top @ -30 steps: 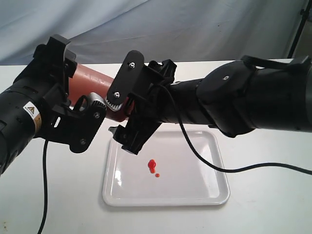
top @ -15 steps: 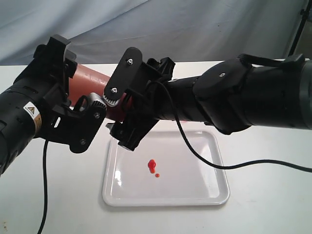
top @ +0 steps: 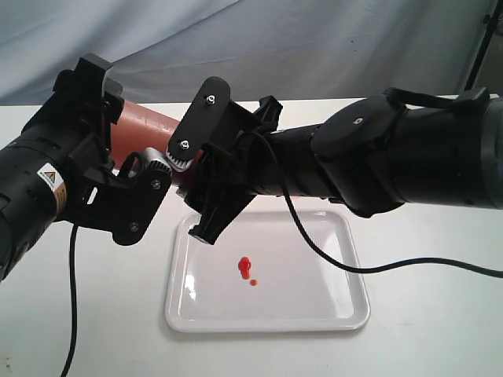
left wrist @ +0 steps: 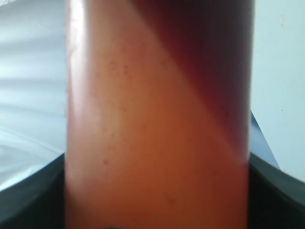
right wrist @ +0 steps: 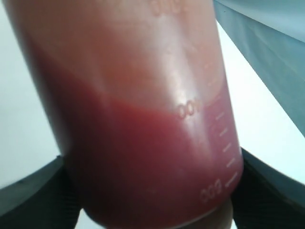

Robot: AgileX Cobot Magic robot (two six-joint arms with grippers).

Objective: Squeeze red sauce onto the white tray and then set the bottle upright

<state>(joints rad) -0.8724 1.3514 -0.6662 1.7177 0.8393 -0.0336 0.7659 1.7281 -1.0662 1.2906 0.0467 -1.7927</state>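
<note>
The bottle [top: 149,124] is tilted in the air over the table, with its cap end toward the white tray [top: 346,308] and its nozzle hidden behind my right gripper. My left gripper [top: 118,151] is shut on its upper body, which fills the left wrist view as the orange bottle [left wrist: 157,124]. My right gripper [top: 201,171] clamps the lower part; in the right wrist view the bottle [right wrist: 143,119] touches both fingers [right wrist: 33,196], and dark red sauce has pooled inside it. Two small blobs of red sauce [top: 246,265] lie near the tray's middle.
The white table [top: 424,345] runs around the tray. A grey-blue cloth backdrop [top: 314,47] hangs behind. Black cables trail from both arms; the one from the right arm [top: 369,271] crosses over the tray's right side. A dark stand [top: 481,47] is at the far right.
My right gripper's fingers have closed in on the bottle over the last half second and shifted slightly left. The left arm, the tray and the sauce blobs are unchanged.
</note>
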